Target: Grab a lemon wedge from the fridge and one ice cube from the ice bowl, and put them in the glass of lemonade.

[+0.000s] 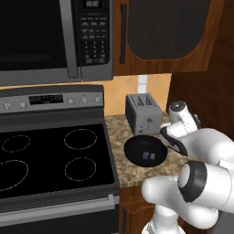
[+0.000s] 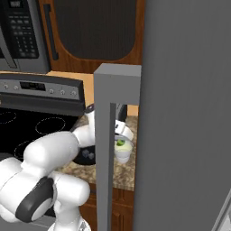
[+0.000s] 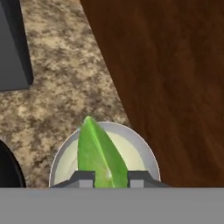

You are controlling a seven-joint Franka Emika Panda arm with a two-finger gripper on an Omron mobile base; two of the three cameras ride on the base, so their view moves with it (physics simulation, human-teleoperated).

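the gripper (image 3: 111, 178) is clamped shut on the lemon wedge (image 3: 99, 153), its two dark finger tips pinching the wedge from either side so the pointed yellow-green slice sticks out ahead of them. it hangs directly above the glass of lemonade (image 3: 144, 151), whose pale rim and yellowish liquid ring the wedge in the hand view; that alignment is likely so the wedge falls straight in once the fingers part.

the glass (image 2: 123, 151) stands on the speckled counter (image 1: 119, 169) at its right end, close to the dark wood panel (image 3: 175, 78), with the open grey fridge (image 2: 185, 113) door edge in front of it in the right base view. in that view a small green piece shows at the glass's mouth, the wedge held there.

the ice bowl (image 1: 137, 151) sits just left of the glass, near the stove (image 1: 50, 155), with pale ice cubes (image 1: 147, 155) inside, and the silver toaster (image 1: 143, 113) stands behind it against the far wall. the bowl is within easy reach for the next pick. judged from this, the wedge drop is imminent and the ice step is not yet done.
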